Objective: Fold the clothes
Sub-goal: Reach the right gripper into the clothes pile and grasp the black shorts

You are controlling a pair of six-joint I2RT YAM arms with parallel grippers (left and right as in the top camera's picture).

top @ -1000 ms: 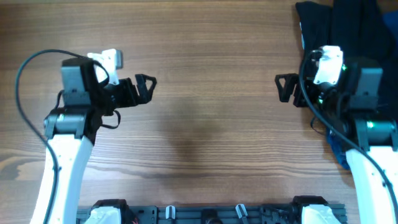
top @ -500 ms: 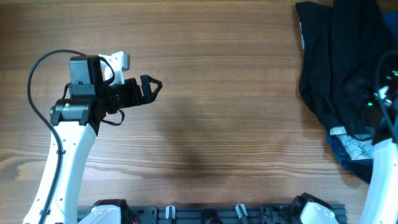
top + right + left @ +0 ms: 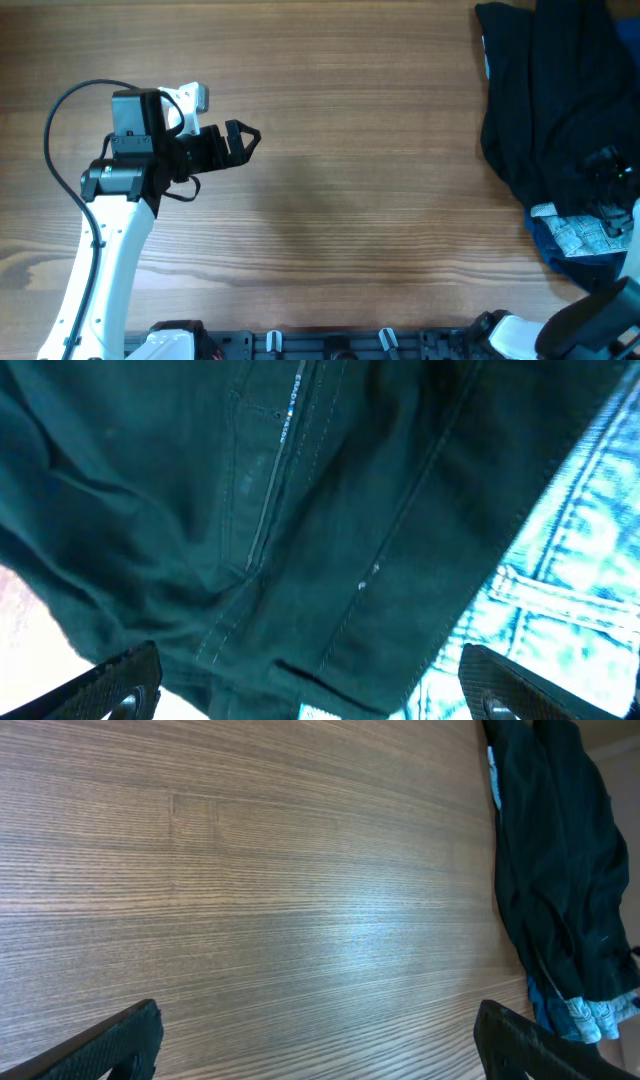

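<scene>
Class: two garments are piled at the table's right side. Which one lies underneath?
The blue denim garment: only its lower edge peeks out from under the larger black garment draped over it.

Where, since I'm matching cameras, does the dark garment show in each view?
Overhead: dark garment top right, down the right edge.
Left wrist: garment along the right edge.
Right wrist: garment fills most of the frame.
Shared landmark: light blue denim beside it.

A brown wooden table (image 3: 350,150) (grain running left to right) spans the whole overhead view.
</scene>
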